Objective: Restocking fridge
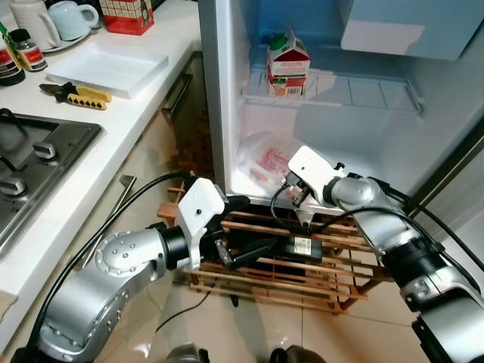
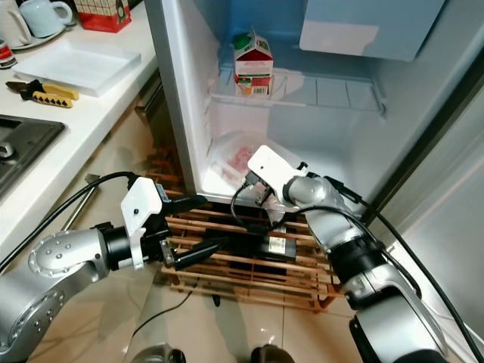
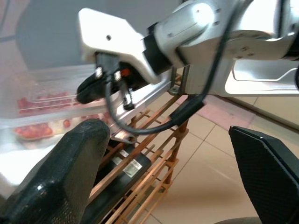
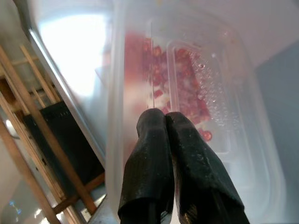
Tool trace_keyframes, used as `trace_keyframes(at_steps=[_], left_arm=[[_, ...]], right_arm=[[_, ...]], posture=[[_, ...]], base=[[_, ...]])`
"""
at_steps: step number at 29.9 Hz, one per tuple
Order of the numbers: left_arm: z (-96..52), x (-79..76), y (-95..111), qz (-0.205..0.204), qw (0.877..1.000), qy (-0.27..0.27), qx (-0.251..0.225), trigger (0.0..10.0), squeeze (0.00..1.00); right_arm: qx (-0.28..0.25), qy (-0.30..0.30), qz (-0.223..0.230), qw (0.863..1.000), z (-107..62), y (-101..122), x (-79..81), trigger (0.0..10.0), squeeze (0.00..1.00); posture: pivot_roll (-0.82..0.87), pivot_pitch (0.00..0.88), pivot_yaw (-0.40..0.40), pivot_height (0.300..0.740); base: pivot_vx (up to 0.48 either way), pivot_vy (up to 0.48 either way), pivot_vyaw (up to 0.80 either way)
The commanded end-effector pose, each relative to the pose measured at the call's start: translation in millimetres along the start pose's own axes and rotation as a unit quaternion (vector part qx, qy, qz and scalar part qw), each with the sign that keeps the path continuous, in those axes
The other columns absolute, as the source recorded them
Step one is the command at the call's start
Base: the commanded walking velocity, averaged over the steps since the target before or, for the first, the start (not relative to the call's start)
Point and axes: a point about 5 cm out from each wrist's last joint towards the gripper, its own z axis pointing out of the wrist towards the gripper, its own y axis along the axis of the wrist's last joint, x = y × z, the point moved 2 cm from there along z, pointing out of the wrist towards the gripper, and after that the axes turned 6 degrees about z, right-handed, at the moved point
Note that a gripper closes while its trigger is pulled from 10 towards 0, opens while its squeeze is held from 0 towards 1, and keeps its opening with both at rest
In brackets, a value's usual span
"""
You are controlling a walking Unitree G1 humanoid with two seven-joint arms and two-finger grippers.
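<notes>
A clear plastic container of red fruit (image 1: 265,159) lies on the floor of the open fridge (image 1: 355,144), near its front lip. My right gripper (image 1: 290,189) is shut, its tips over the middle of the container; nothing shows between the fingers (image 4: 154,154). On the wire shelf above stands a red-and-white carton (image 1: 287,64) with a green cap. My left gripper (image 1: 246,227) hangs open in front of the wooden rack, below the fridge, holding nothing. Its two black fingers (image 3: 70,172) frame the right gripper (image 3: 88,91) and the container (image 3: 42,102).
A low wooden rack (image 1: 333,280) holding a dark box (image 1: 302,246) stands on the tiled floor under the fridge opening. At my left runs a white counter with a white tray (image 1: 106,68), pliers (image 1: 76,94), a hob (image 1: 30,151) and mugs. The fridge door (image 1: 454,197) is at right.
</notes>
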Motion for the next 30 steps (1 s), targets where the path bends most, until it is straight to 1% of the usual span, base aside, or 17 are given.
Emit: trace_keyframes(at_steps=[1,2,3,7,9,11,12,13,14,15,16,18,21,23,25,29,30], left_arm=[[2.9,-1.3,-0.3,-0.001,1.0,-0.004,0.005,10.0,0.0],[3.6,-1.2,-0.5,0.0,1.0,-0.003,0.006,10.0,0.0],[4.5,-1.2,0.1,0.001,1.0,-0.002,0.005,10.0,0.0],[4.4,-0.4,1.0,0.0,1.0,0.002,0.005,10.0,0.0],[3.6,0.7,0.9,0.002,1.0,0.006,0.007,10.0,0.0],[2.8,1.2,0.7,0.003,1.0,0.009,0.007,10.0,0.0],[2.8,1.2,0.7,0.003,1.0,0.009,0.007,10.0,0.0],[2.6,1.4,0.7,0.003,1.0,0.009,0.007,10.0,0.0],[2.3,1.4,0.9,0.003,1.0,0.01,0.007,10.0,0.0],[2.2,1.4,1.1,0.003,1.0,0.011,0.007,10.0,0.0],[2.2,1.4,1.4,0.003,1.0,0.011,0.006,10.0,0.0],[2.1,1.1,1.9,0.003,1.0,0.011,0.005,10.0,0.0],[2.3,0.4,1.6,0.001,1.0,0.008,0.004,10.0,0.0],[2.5,0.0,1.3,0.001,1.0,0.005,0.004,10.0,0.0],[3.3,-0.1,1.4,0.0,1.0,0.001,0.003,10.0,0.0],[5.0,-0.1,1.9,0.001,1.0,-0.005,0.003,10.0,0.0],[6.5,0.3,2.6,0.002,1.0,-0.009,0.002,10.0,0.0]], right_arm=[[-0.002,-0.007,-0.015,1.0,2.1,1.1,-2.6,0.0,0.0],[-0.007,-0.023,-0.02,1.0,4.3,3.9,-6.7,0.0,0.0],[-0.023,-0.053,-0.028,0.998,5.9,10.3,-15.1,0.0,0.0],[-0.047,-0.081,-0.034,0.995,5.1,21.9,-26.9,0.0,0.0],[-0.082,-0.079,-0.012,0.993,2.1,34.0,-32.1,0.0,0.0],[-0.142,-0.046,0.039,0.988,-3.4,51.3,-33.2,0.0,0.0],[-0.142,-0.046,0.039,0.988,-3.4,51.3,-33.2,0.0,0.0],[-0.166,-0.026,0.051,0.984,-7.4,57.7,-33.1,0.0,0.0],[-0.184,-0.013,0.053,0.981,-12.6,62.0,-35.1,0.9,0.0],[-0.189,-0.01,0.052,0.981,-16.7,62.7,-37.9,0.8,0.0],[-0.188,-0.006,0.054,0.981,-20.0,61.3,-40.6,0.0,0.0],[-0.169,0.019,0.055,0.984,-25.4,52.7,-39.4,0.0,0.0],[-0.12,0.091,0.026,0.988,-34.7,31.0,-26.8,0.0,0.0],[-0.093,0.131,0.014,0.987,-41.1,18.4,-19.2,0.0,0.0],[-0.069,0.153,0.014,0.986,-44.0,7.9,-14.6,0.0,0.0],[-0.037,0.165,0.002,0.986,-43.0,-5.1,-9.5,0.0,0.0],[-0.029,0.144,0.003,0.989,-35.1,-7.9,-9.0,0.0,0.0]], posture=[[0.03,0.074,-0.018,0.74],[0.03,0.076,-0.019,0.74],[0.04,0.078,-0.022,0.74],[0.04,0.079,-0.026,0.74],[0.04,0.079,-0.028,0.74],[0.04,0.079,-0.028,0.74],[0.04,0.079,-0.028,0.74],[0.04,0.078,-0.029,0.74],[0.04,0.078,-0.03,0.74],[0.04,0.078,-0.03,0.74],[0.04,0.078,-0.033,0.74],[0.03,0.078,-0.031,0.74],[0.03,0.076,-0.028,0.74],[0.02,0.076,-0.025,0.74],[0.02,0.076,-0.022,0.74],[0.02,0.075,-0.019,0.74],[0.02,0.075,-0.015,0.74]], base=[[0.0,0.0,0.0],[0.0,0.0,0.0],[0.0,0.0,0.0],[0.0,0.0,0.0],[0.0,0.0,0.0],[0.0,0.0,0.0],[0.0,0.0,0.0],[0.0,0.0,0.0],[0.0,0.0,0.0],[0.0,0.0,0.0],[0.0,0.0,0.0],[0.0,0.0,0.0],[0.0,0.0,0.0],[0.0,0.0,0.0],[0.0,0.0,0.0],[0.0,0.0,0.0],[0.0,0.0,0.0]])
